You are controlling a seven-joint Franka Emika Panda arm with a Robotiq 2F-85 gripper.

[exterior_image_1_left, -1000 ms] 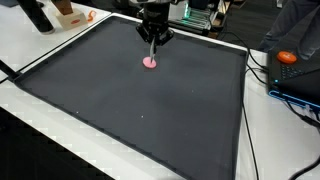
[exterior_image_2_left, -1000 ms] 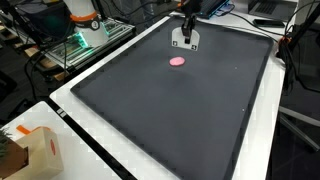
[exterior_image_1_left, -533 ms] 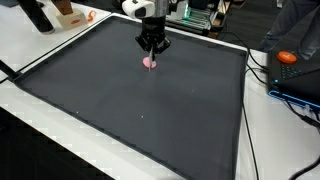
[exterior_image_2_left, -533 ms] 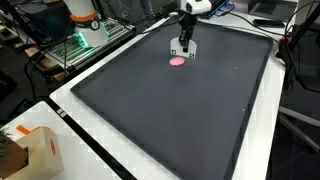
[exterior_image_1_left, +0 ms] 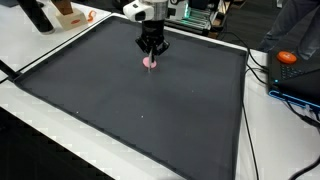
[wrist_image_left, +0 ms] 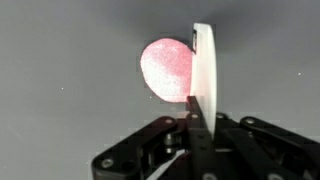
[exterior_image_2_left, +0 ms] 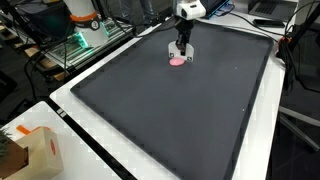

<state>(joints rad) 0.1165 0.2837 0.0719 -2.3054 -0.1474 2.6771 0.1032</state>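
Gripper (exterior_image_1_left: 151, 57) is low above the mat (exterior_image_1_left: 140, 115), tips right at the pink blob (exterior_image_1_left: 150, 64). The blob sits in the mat's far half, close to the far edge, well away from everything else.

Blob: small, rounded, slightly lopsided. It's matte pink with a fine grainy surface in the wrist view (wrist_image_left: 165, 70), and looks soft, though the material is hard to tell. In an exterior view (exterior_image_2_left: 177, 60) it's just a flat pink dot.

Mat: dark grey, matte, with a few light specks. It's a large rectangle with a thin black border on a white table (exterior_image_1_left: 60, 130).

Held object: white, flat, thin plate seen edge-on, standing just right of the blob and overlapping its right edge. Black linkage fills the bottom of the wrist view.

Jaw state: nearly closed, on the white plate. Two black fingers show in the wrist view. In one exterior view the tips are too small and merge into one dark wedge over the blob.

Hidden or cut off:
- The blob's right side is behind the held plate.
- The arm above the wrist is out of frame.
- The cardboard box (exterior_image_2_left: 35, 150) is clipped at the corner.
- The orange lump (exterior_image_1_left: 287, 57) off the mat among the cables (exterior_image_1_left: 262, 75) is blurry, unidentifiable.
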